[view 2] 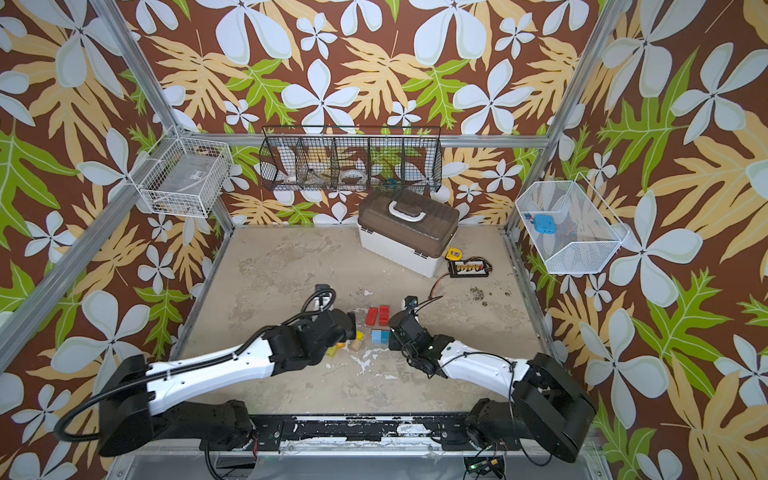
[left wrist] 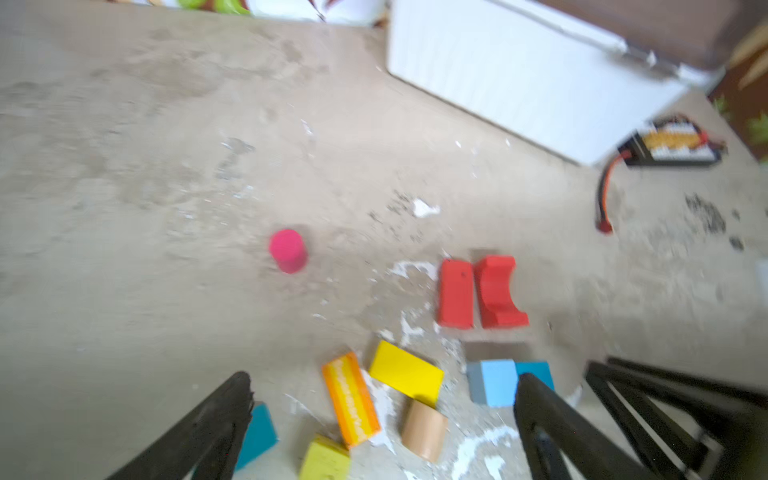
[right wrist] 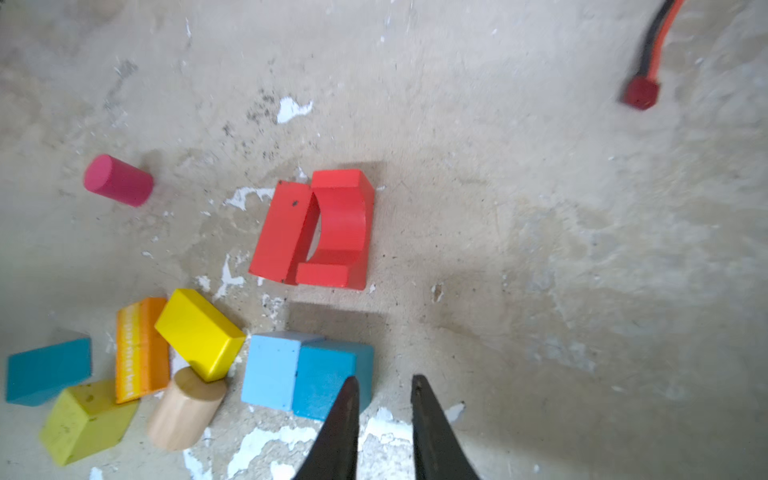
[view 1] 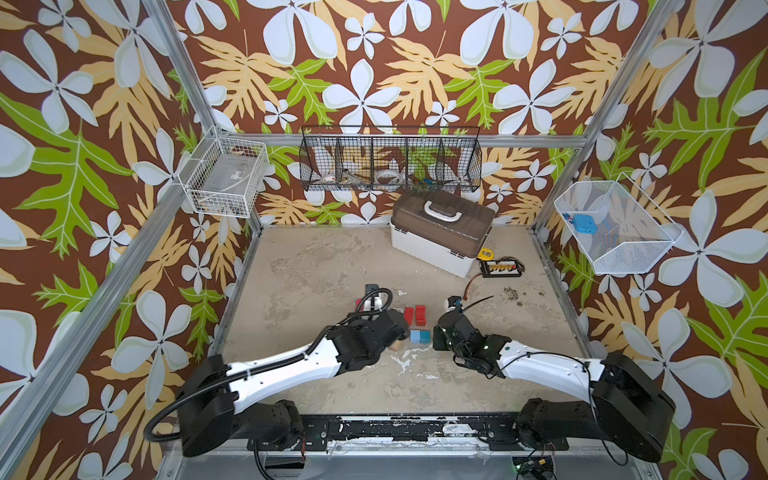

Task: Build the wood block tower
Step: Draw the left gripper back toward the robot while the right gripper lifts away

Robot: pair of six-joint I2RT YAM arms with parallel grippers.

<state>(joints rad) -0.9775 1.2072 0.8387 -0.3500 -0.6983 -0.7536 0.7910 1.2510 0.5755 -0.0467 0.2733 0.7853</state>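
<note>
The wood blocks lie loose and flat on the table, and no stacked tower shows. A red block [right wrist: 284, 232] leans against a red arch [right wrist: 343, 228]. A light blue cube [right wrist: 270, 370] touches a teal cube [right wrist: 324, 382]. Beside them lie a yellow block [right wrist: 199, 332], an orange striped block [right wrist: 141, 349], a bare wood cylinder [right wrist: 185, 409], a yellow-green piece [right wrist: 85, 419] and a teal piece [right wrist: 48, 370]. A pink cylinder [left wrist: 287, 250] lies apart. My left gripper [left wrist: 384, 380] hangs wide open above the yellow and orange blocks. My right gripper [right wrist: 385, 380] stands narrowly open beside the teal cube, holding nothing.
A white case with a brown lid [view 1: 440, 237] stands at the back right. A black charger board [view 1: 500, 266] lies to the right of it, its red-black cable [right wrist: 648, 62] ending in a red plug. Wire baskets [view 1: 390, 160] hang on the walls.
</note>
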